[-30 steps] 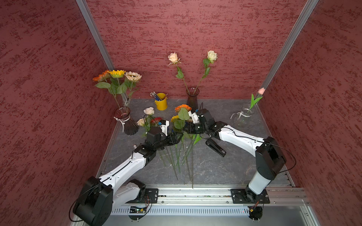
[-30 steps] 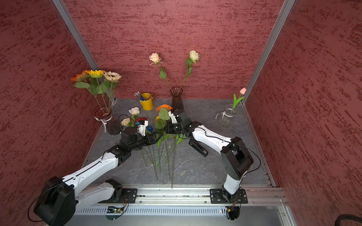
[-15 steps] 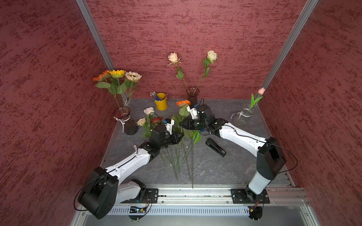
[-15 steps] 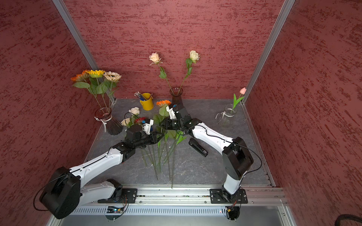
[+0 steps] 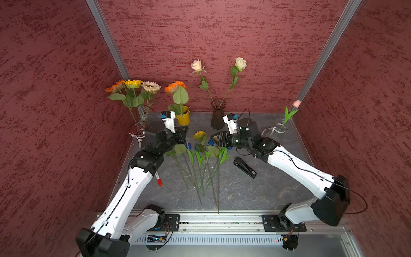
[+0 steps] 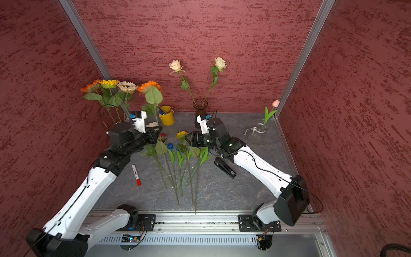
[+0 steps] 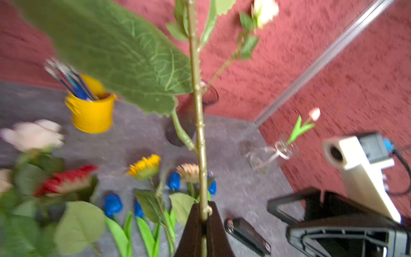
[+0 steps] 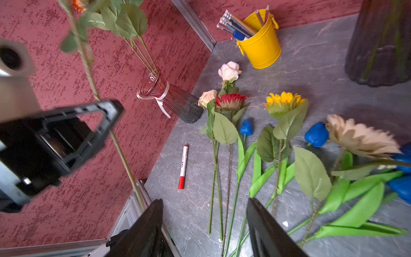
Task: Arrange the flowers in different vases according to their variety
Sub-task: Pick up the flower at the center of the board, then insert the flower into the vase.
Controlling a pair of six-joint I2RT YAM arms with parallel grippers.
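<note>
- The orange sunflower [image 5: 175, 86] has passed from the right gripper [image 8: 203, 202] to the left gripper [image 7: 203, 219] and risen upright above it.
- The left gripper pinches its stem around the middle.
- The right gripper's jaws stand apart, empty, just beside that stem.
- The dark ribboned vase [image 5: 136, 131] stands near the left gripper's outer side.
- The loose flowers [image 8: 284, 102] lie beneath both grippers.

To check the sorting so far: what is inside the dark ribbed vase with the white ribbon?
Three sunflowers stand in the vase: orange, yellow and cream. Their lower stem ends cannot be seen through the dark glass.
</note>
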